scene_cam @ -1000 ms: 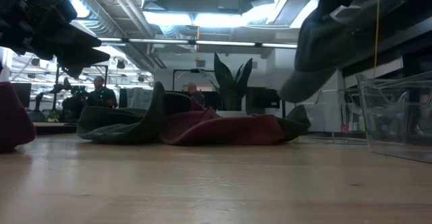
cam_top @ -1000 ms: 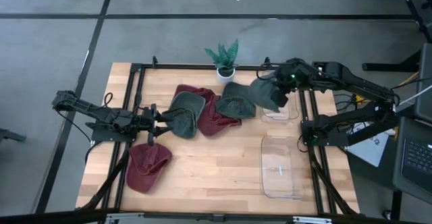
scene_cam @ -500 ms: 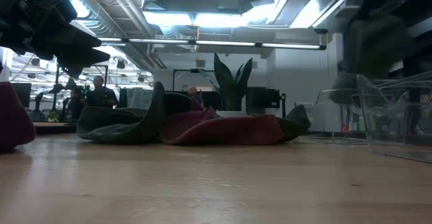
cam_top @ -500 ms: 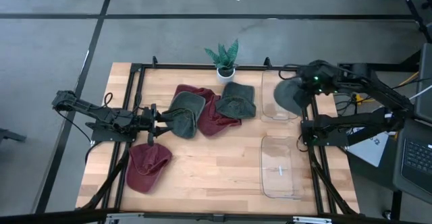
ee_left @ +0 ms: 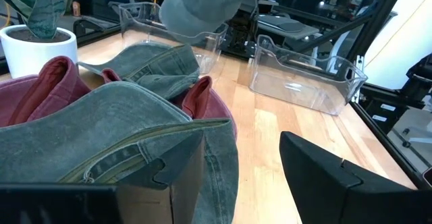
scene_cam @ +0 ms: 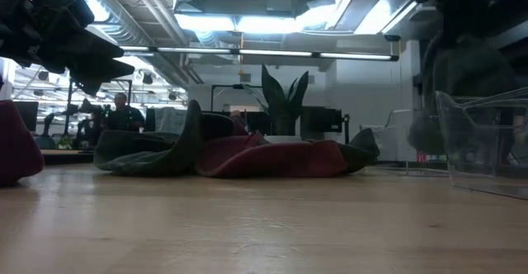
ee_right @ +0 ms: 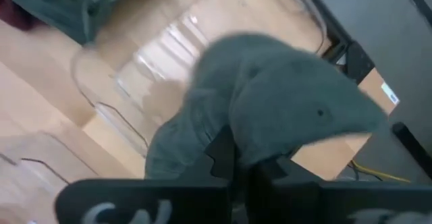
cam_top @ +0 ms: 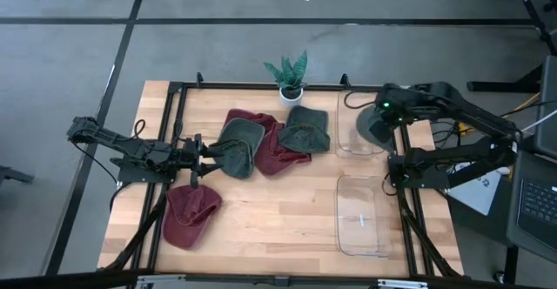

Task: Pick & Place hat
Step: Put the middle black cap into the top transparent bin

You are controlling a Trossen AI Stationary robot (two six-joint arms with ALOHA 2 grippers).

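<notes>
Grey-green cap (cam_top: pixel 376 125) over clear bin (cam_top: pixel 359 146); two more grey-green caps (cam_top: pixel 239 146), (cam_top: pixel 305 129); maroon caps (cam_top: pixel 191 217), (cam_top: pixel 274 146); light wood desk (cam_top: pixel 278 211); green plant, white pot (cam_top: pixel 291 91).

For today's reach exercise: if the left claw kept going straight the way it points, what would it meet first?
Probably the green hat lying right ahead of the left claw; its open fingers already flank the hat's edge in the wrist view, though actual contact is unclear.
</notes>
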